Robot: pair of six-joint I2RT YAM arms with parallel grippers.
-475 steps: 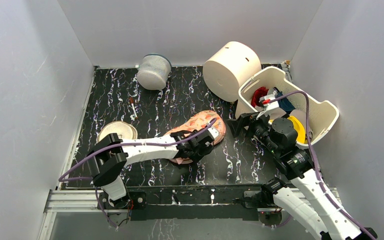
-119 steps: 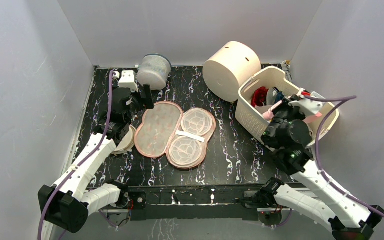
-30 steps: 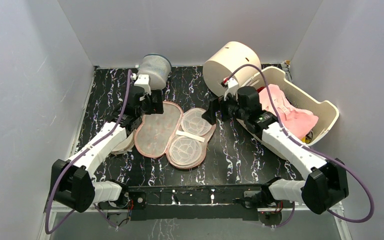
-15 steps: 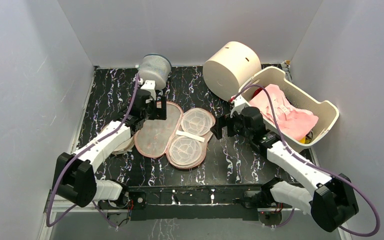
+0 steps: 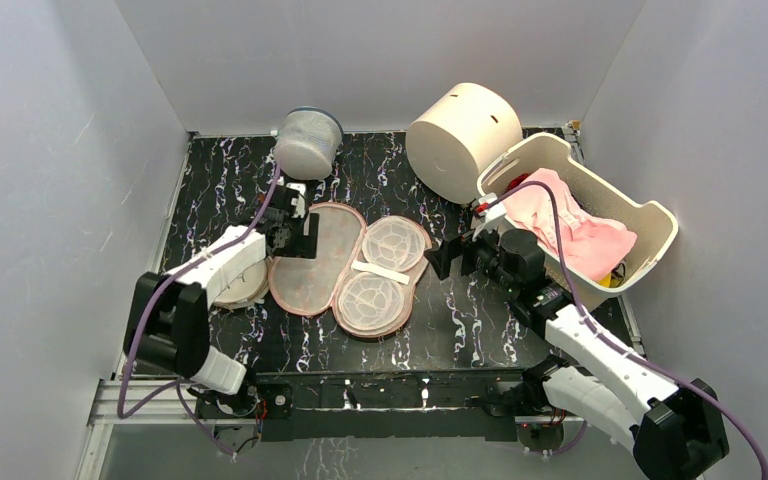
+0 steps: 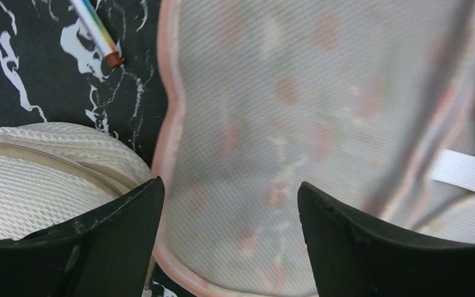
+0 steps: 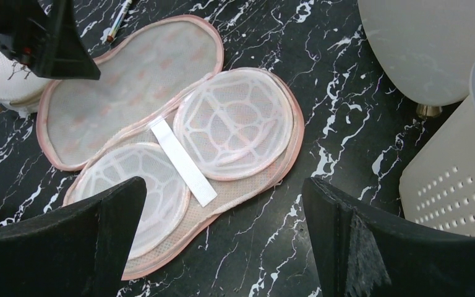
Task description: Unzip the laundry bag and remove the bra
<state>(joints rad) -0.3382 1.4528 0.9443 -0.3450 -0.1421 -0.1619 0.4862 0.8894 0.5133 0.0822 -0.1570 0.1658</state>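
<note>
The laundry bag (image 5: 312, 262) lies unzipped and opened flat at the table's middle. Its left half is bare mesh lining. Its right half holds two round white cup frames (image 7: 235, 120) and a white strap (image 7: 182, 161). The bra (image 5: 575, 225), pale pink, lies in the white basket (image 5: 660, 215) at the right. My left gripper (image 5: 295, 235) is open and empty just above the bag's left half (image 6: 321, 111). My right gripper (image 5: 450, 258) is open and empty just right of the bag, over bare table (image 7: 224, 185).
A grey mesh cylinder (image 5: 308, 143) stands at the back left. A cream drum (image 5: 463, 138) lies at the back, next to the basket. A beige disc (image 5: 235, 285) touches the bag's left edge (image 6: 37, 173). A pen (image 6: 96, 31) lies behind the disc.
The bag, shut at first, now lies open, and the bra has gone into the basket. In the last second my right gripper moved only a little. My left gripper came nearer over the bag.
</note>
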